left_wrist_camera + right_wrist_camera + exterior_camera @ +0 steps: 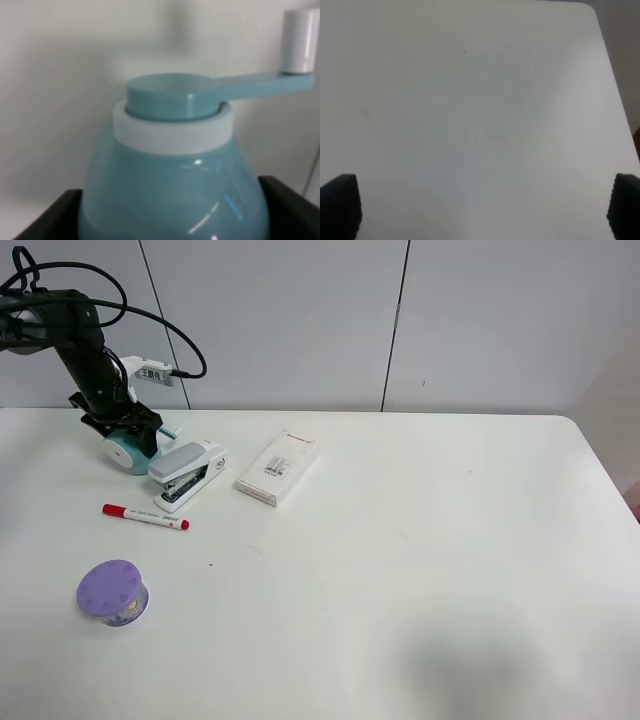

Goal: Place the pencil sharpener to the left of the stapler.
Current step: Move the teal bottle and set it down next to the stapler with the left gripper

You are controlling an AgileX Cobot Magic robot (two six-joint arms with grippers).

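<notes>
Placement looked nearly finished: the pencil sharpener [126,452] stood on the counter [400,590] just left of the stapler [185,472], its body pinched by the left end effector [125,432], probably to steady it until release. The right end effector [480,205] hung spread above the counter. Red print on the white box [277,468] was too small to read.

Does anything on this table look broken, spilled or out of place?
Nothing stands out. The stapler, red marker, white box and purple container lie whole on the table, and the left gripper holds the teal pencil sharpener beside the stapler. No spills.
</notes>
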